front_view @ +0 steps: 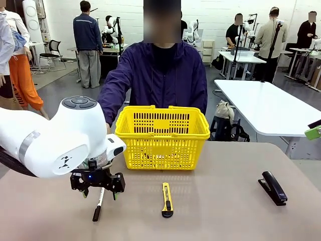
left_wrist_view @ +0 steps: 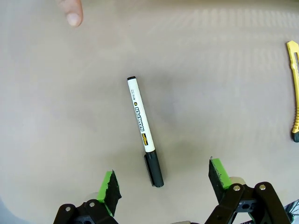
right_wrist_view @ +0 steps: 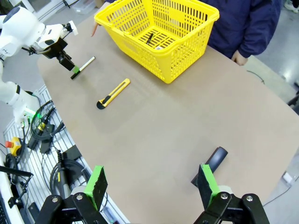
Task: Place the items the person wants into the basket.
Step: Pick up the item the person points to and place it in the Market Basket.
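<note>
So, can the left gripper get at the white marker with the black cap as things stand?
Probably yes: the left gripper hangs open right above the white marker with the black cap, which lies alone on bare table, its cap between the green pads.

Utility knife (left_wrist_view: 294, 88) cut by the edge; basket (right_wrist_view: 187, 51) contents too small to tell.

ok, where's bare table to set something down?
Bare patches: between the utility knife and the stapler; the right side between the basket and stapler. Crowded: the left, where the open left end effector hovers over the marker.
</note>
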`<state>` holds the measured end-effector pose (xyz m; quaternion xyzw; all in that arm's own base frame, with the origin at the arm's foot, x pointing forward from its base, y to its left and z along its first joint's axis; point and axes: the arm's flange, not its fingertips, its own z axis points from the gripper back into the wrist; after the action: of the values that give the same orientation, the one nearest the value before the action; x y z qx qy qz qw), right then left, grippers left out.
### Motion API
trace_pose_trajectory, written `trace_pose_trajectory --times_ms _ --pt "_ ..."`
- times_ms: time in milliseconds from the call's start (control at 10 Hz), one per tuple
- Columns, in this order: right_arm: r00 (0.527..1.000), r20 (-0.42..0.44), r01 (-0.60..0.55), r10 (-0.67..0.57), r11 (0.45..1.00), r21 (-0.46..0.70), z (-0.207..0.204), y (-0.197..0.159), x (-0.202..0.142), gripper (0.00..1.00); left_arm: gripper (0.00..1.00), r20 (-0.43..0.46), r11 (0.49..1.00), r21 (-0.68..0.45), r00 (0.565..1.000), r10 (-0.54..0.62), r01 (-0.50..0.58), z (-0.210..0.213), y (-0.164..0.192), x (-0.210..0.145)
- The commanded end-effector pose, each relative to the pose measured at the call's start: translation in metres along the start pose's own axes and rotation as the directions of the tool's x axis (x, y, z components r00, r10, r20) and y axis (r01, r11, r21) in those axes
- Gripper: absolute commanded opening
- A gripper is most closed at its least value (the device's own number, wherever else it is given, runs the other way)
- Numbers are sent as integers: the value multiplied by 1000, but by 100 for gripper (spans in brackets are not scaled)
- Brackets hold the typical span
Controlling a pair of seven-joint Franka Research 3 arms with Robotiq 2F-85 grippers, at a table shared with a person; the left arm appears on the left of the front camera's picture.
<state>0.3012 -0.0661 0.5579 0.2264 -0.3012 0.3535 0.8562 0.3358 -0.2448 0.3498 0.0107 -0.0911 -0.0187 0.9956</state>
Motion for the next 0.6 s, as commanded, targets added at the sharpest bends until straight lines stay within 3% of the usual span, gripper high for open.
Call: trace_pose_trajectory --times_ms 0,500 --pt "1000 -2 4 -4 1000 6 0 -2 0 100 100 18 996 -8 996 92 -92 -27 29 -47" --pt "1000 -2 4 -4 1000 6 0 -2 0 100 100 -80 988 -51 987 142 -146 -35 42 -32"
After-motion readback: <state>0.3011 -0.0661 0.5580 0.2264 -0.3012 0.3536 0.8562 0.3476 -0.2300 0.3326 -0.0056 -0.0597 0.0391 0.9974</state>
